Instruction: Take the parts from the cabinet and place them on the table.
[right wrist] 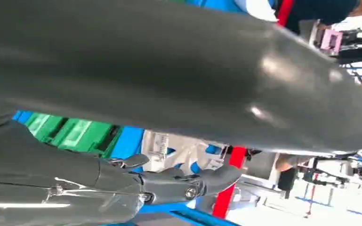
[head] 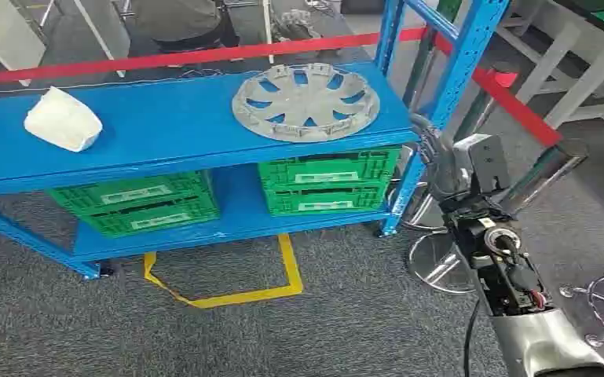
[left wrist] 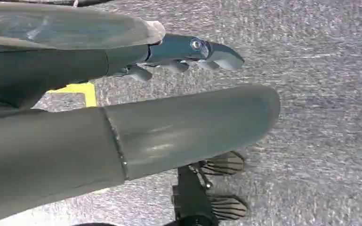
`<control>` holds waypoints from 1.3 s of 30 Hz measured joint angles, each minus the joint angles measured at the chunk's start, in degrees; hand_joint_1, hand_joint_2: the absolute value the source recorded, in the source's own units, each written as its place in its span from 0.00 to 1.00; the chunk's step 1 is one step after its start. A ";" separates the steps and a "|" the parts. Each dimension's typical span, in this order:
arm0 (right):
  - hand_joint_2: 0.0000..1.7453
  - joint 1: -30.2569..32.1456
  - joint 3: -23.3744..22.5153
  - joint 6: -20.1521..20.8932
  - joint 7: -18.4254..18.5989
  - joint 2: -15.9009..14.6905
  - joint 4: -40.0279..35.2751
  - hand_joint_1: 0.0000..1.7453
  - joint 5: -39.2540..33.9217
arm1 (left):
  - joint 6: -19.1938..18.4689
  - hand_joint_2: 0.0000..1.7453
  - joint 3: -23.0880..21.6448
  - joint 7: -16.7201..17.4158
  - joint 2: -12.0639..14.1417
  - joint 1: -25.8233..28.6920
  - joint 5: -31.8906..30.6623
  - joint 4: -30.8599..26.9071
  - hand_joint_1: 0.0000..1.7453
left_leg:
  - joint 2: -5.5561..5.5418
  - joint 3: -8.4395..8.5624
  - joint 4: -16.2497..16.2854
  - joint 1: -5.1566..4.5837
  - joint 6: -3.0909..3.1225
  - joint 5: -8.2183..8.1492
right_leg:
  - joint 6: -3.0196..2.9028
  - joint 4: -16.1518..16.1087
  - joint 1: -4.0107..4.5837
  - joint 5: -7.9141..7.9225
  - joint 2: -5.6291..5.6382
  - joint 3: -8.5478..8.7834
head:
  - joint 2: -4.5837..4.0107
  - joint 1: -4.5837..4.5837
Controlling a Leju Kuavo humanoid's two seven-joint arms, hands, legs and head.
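A grey wheel cover (head: 306, 102) lies flat on the top board of the blue cabinet (head: 173, 118), near its right end. A white moulded part (head: 63, 119) sits at the left end. My right hand (head: 430, 149) is raised beside the cabinet's right post, just right of the wheel cover and apart from it. In the right wrist view its fingers (right wrist: 188, 182) stretch out with nothing in them, and the wheel cover (right wrist: 179, 153) shows behind. My left hand (left wrist: 179, 117) hangs over the grey carpet, fingers (left wrist: 193, 49) straight and apart from the thumb, holding nothing.
Green crates (head: 326, 181) (head: 137, 203) fill the lower shelf. A red barrier tape (head: 204, 55) runs behind the cabinet. Yellow tape (head: 228, 297) marks the carpet in front. Chrome stool bases (head: 432, 263) stand to the right. A person (head: 177, 20) sits beyond the cabinet.
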 joint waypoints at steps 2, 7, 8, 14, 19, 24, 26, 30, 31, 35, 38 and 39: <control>0.00 -0.56 -0.24 0.17 -0.24 -0.26 0.97 0.00 0.18 | 0.02 0.00 0.04 -0.20 0.09 0.40 0.02 0.00 0.00 | -0.02 0.00 0.00 0.00 0.00 0.00 | 0.00 -0.01 0.00 0.00 0.00 -0.01 | 0.00 0.04; 0.00 -0.94 -0.68 0.74 -0.39 -0.94 2.73 0.00 -0.06 | 0.02 0.00 0.11 -0.26 0.31 0.92 0.07 0.00 0.00 | -0.02 0.00 0.00 0.00 0.00 0.00 | 0.01 -0.01 0.00 -0.01 -0.01 0.00 | 0.00 0.02; 0.00 -1.01 -0.70 0.76 -0.39 -0.96 3.08 0.00 -0.06 | 0.02 0.00 0.11 -0.26 0.33 0.91 0.09 0.00 0.00 | -0.02 0.00 0.00 0.00 0.00 0.00 | 0.01 -0.01 0.00 -0.01 -0.01 -0.01 | 0.00 0.04; 0.00 -1.00 -1.55 0.46 -0.37 -1.62 4.05 0.00 -0.04 | 0.02 0.00 0.11 -0.59 0.42 1.02 -0.04 0.00 0.00 | -0.02 0.02 0.00 0.00 0.00 0.00 | 0.01 -0.01 0.00 0.00 -0.01 -0.01 | 0.00 0.00; 0.00 -0.66 -2.82 -0.42 0.52 -1.92 3.32 0.00 -0.17 | -0.63 0.00 0.11 -0.48 0.44 1.07 -0.57 0.00 0.00 | -0.02 0.02 0.00 0.00 0.00 0.00 | 0.01 -0.01 0.00 -0.01 -0.01 -0.01 | 0.00 0.02; 0.00 -0.64 -3.32 -0.13 0.92 -1.92 2.71 0.00 -0.17 | -1.42 0.00 0.11 -0.46 0.50 1.08 -0.61 0.00 0.00 | 0.00 0.03 0.00 0.00 0.00 0.00 | 0.01 -0.01 0.00 -0.01 0.00 -0.01 | 0.00 0.00; 0.00 -0.64 -3.34 -0.13 0.96 -1.92 2.71 0.00 -0.17 | -1.75 0.00 0.11 -0.57 0.55 1.08 -0.89 0.00 0.00 | 0.00 0.03 0.00 0.00 0.00 0.00 | 0.01 -0.01 0.00 -0.01 0.00 -0.01 | 0.00 0.00; 0.00 -0.46 -3.39 -0.15 0.98 -1.92 2.71 0.00 -1.03 | -1.88 0.00 0.11 -0.90 0.57 1.08 -1.18 0.00 0.00 | 0.00 0.04 0.00 0.00 0.00 0.00 | 0.01 -0.01 0.00 0.00 0.00 -0.01 | 0.00 0.00; 0.00 -0.37 -3.39 -0.13 0.98 -1.92 2.69 0.00 -1.11 | -1.88 0.00 0.11 -0.92 0.57 1.08 -1.29 0.00 0.00 | 0.00 0.04 0.00 0.00 0.00 0.00 | 0.01 -0.01 0.00 0.00 0.00 -0.01 | 0.00 0.00; 0.00 0.10 -3.37 -0.11 1.16 -1.92 2.25 0.00 -1.14 | -1.88 0.00 0.11 -1.05 0.57 1.07 -1.40 0.00 0.00 | 0.00 0.03 0.00 0.00 0.00 0.00 | 0.01 -0.01 0.00 0.00 0.00 0.00 | 0.00 0.00; 0.00 0.26 -3.37 -0.09 1.16 -1.92 2.23 0.00 -1.14 | -1.88 0.00 0.11 -1.07 0.57 1.06 -1.40 0.00 0.00 | 0.00 0.03 0.00 0.00 0.00 0.00 | 0.01 -0.01 0.00 0.00 0.00 0.00 | 0.00 0.00; 0.00 0.29 -3.34 -0.09 1.16 -1.92 2.23 0.00 -1.14 | -1.88 0.00 0.11 -1.07 0.57 1.06 -1.40 0.00 0.00 | 0.00 0.03 0.00 0.00 0.00 0.00 | 0.01 -0.01 0.00 0.00 0.00 0.00 | 0.00 0.02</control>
